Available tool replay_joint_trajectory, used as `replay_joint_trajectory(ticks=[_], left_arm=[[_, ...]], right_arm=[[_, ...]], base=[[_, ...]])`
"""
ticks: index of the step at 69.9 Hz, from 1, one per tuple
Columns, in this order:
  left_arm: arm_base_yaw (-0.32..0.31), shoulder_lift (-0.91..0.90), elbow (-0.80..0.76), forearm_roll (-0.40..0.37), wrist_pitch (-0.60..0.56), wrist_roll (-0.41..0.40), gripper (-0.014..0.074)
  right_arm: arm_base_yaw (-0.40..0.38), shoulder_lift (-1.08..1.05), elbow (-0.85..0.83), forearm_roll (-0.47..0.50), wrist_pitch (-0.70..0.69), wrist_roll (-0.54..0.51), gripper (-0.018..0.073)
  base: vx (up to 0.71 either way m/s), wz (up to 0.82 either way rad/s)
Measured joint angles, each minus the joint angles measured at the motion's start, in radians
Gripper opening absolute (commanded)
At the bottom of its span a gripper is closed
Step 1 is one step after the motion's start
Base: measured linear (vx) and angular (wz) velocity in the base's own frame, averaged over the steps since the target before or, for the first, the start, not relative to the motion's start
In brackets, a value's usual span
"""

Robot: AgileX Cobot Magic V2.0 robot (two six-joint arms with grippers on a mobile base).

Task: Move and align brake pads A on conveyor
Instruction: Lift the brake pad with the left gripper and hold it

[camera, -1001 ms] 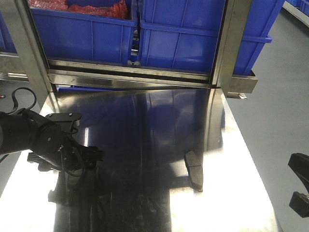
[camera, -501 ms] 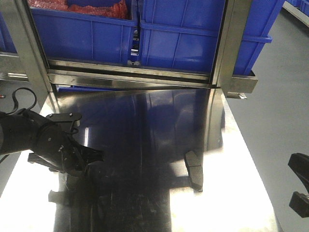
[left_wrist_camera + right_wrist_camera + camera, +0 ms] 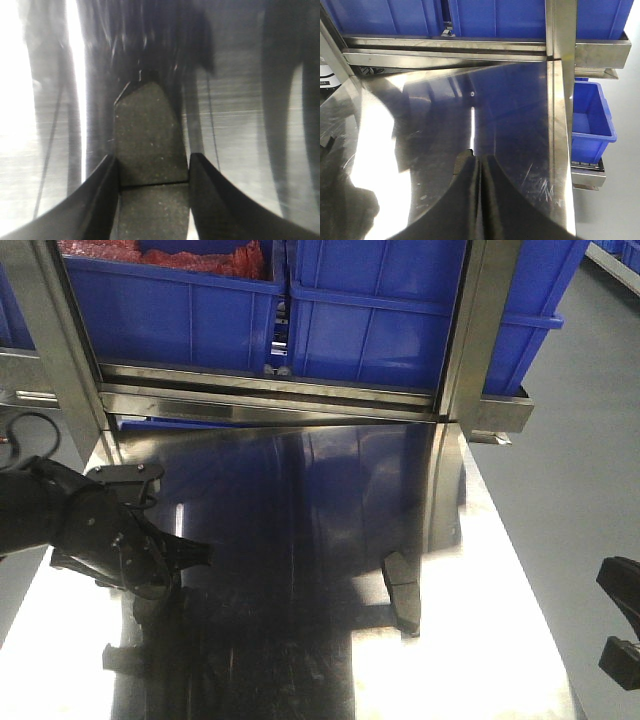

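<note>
Left claw [image 3: 152,159] grips a pad [image 3: 145,125] between its fingers, over the steel table's [image 3: 472,562] left side. A second pad [image 3: 403,592] lies further right; the right claw [image 3: 476,162] is pressed closed.

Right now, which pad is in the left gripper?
The pad held in the left gripper, at the left of the table; the other pad lies free, right of centre.

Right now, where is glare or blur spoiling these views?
Front view: the steel table glares white along its near edges. Left wrist view: left side blown out, reflections smeared, the brake pad sharp. Right wrist view: one bright streak, otherwise clear.
</note>
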Motion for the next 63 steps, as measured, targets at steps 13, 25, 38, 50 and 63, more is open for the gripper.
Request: replay_joint_trajectory(ticks=[13,25,38,50,63], left_arm=[[0.0,-0.103,0.031,0.007,0.013,0.018,0.0057],[0.0,-0.201,0.098,0.015,0.02,0.019,0.0057],[0.0,-0.33,0.165,0.022,0.025,0.02,0.0057],[0.0,-0.41,0.182,0.036,0.038,0.021,0.0057],[0.0,-0.427,0.182,0.038,0.04,0.021,0.0057]], right_arm=[[0.0,0.0,0.0,0.0,0.0,0.0,-0.0008],[0.0,0.0,0.0,0.0,0.0,0.0,-0.0008],[0.0,0.0,0.0,0.0,0.0,0.0,-0.0008],[0.0,0.0,0.0,0.0,0.0,0.0,-0.0008],[0.0,0.0,0.0,0.0,0.0,0.0,-0.0008]], base=[[0.0,0.0],[0.0,0.0],[0.0,0.0],[0.0,0.0],[0.0,0.0]])
